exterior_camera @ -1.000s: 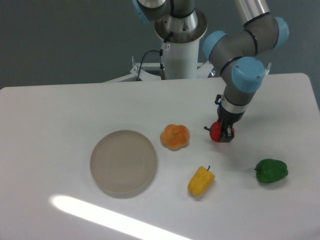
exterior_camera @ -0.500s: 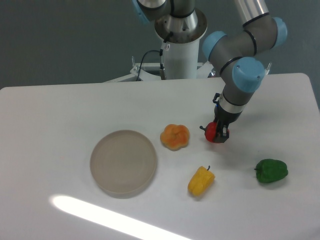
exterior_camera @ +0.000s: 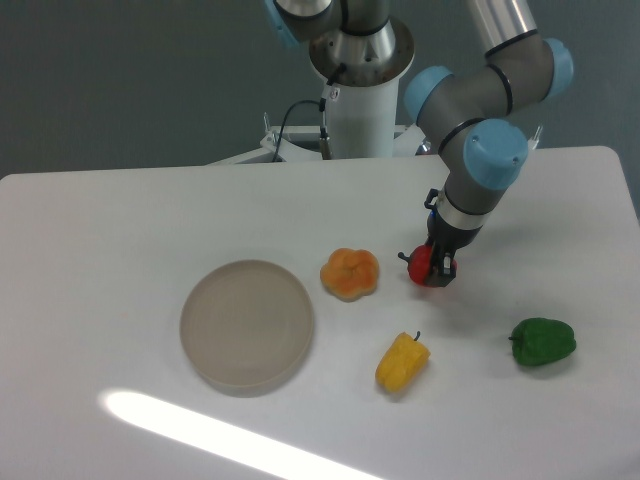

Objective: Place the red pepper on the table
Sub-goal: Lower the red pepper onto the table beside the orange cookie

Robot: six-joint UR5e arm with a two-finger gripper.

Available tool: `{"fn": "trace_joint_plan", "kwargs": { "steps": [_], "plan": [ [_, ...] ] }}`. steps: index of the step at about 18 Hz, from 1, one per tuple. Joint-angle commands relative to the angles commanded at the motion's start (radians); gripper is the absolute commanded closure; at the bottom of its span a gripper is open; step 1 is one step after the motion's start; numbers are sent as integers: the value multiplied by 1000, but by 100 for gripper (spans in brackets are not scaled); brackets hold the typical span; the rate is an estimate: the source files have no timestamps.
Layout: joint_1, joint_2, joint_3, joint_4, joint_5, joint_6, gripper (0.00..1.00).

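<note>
The red pepper (exterior_camera: 422, 266) is small and glossy, its dark stem pointing left. It sits low over the white table (exterior_camera: 120, 230), right of centre, and I cannot tell whether it touches the surface. My gripper (exterior_camera: 436, 267) reaches down from the arm above and is shut on the red pepper, its dark fingers partly covering the pepper's right side.
An orange lobed bread roll lies just left of the red one. A yellow pepper (exterior_camera: 402, 362) lies below it and a green pepper (exterior_camera: 542, 341) to the lower right. A round beige-grey plate (exterior_camera: 247, 322) stands at the left. The robot base (exterior_camera: 358, 90) rises at the back.
My gripper has carried the red pepper a little to the left, toward the bread roll. The other objects have not moved.
</note>
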Motion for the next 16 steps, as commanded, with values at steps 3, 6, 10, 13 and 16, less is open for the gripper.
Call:
{"fn": "trace_joint_plan", "kwargs": {
  "steps": [3,6,10,13,16],
  "plan": [
    [0,0,-3,0,2,-9,55],
    [0,-3,2,0,3,-11,55],
    [0,-8,-2,0,3,-11,55],
    [0,-11,0,0,5,-11,55],
    [0,-11,-2,0,3,-11,54]
  ]
}}
